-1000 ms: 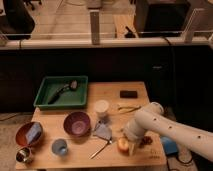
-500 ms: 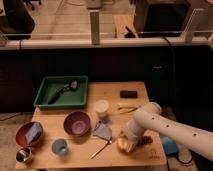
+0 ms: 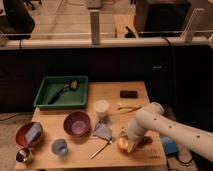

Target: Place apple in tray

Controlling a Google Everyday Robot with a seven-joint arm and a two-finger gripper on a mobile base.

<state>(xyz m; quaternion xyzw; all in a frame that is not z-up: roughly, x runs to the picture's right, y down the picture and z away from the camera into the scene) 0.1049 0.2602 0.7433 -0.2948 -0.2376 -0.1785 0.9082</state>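
The apple point(image 3: 123, 145), yellow-orange with a reddish blush, lies on the wooden table near its front edge, right of centre. My gripper point(image 3: 128, 137) is at the end of the white arm that comes in from the right. It is right over the apple's top and hides its upper part. The green tray point(image 3: 45, 103) stands at the table's back left, well apart from the apple. It holds a dark-handled brush point(image 3: 64, 89).
Between the apple and the tray are a purple bowl point(image 3: 77, 123), a white cup point(image 3: 101, 107), a grey cloth point(image 3: 103, 131) and a utensil point(image 3: 101, 148). Dark red grapes point(image 3: 145, 141) lie right of the apple. A blue cup point(image 3: 60, 146), a brown bowl point(image 3: 22, 131) and a metal cup point(image 3: 23, 155) stand front left. A black object point(image 3: 129, 93) lies at the back.
The end of the arm has stayed about where it was, over the apple. The apple stays in about the same spot on the table.
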